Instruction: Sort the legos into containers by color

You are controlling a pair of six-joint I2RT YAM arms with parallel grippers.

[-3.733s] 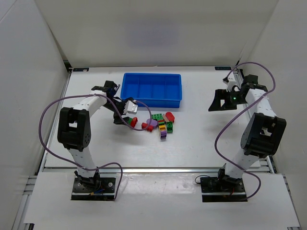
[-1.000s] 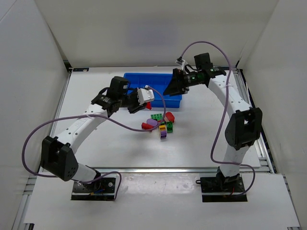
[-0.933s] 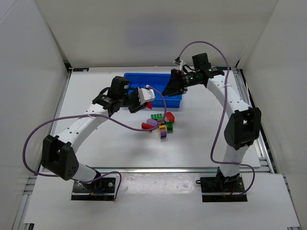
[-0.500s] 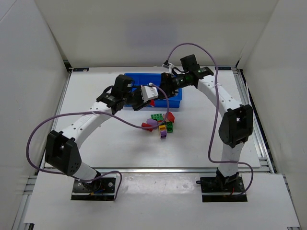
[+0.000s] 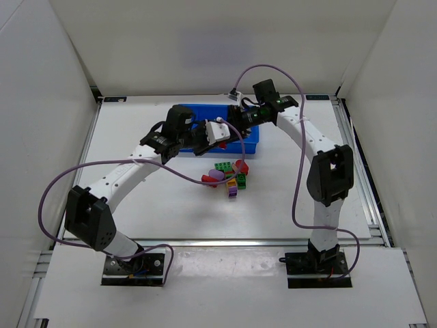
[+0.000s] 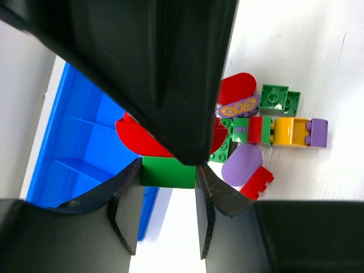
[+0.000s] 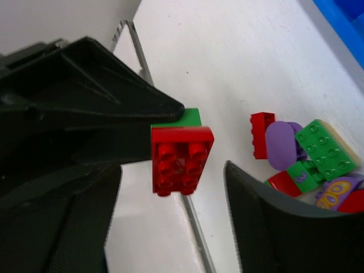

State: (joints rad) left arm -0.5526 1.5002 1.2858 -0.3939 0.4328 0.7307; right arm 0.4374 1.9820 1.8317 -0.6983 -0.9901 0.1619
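Observation:
My left gripper [image 6: 168, 190] is shut on a green lego [image 6: 168, 172] that has a red lego [image 7: 182, 159] stuck to it. It holds them in the air over the front edge of the blue tray [image 5: 251, 140]. My right gripper [image 7: 169, 193] is open, with one finger on each side of the red lego and a gap left on both sides. In the top view the two grippers [image 5: 217, 131] [image 5: 235, 121] meet above the tray. The other legos lie in a loose pile [image 5: 229, 176] on the table in front of the tray. They are red, green, purple and yellow.
The tray's containers [image 6: 79, 131] show blue floors and thin dividers with nothing visible in them. The right gripper's black finger [image 6: 170, 68] fills the top of the left wrist view. White walls enclose the table on three sides.
The right arm has swung left over the tray to the left gripper, and its jaws have narrowed around the red lego. The left gripper has moved slightly right with its legos.

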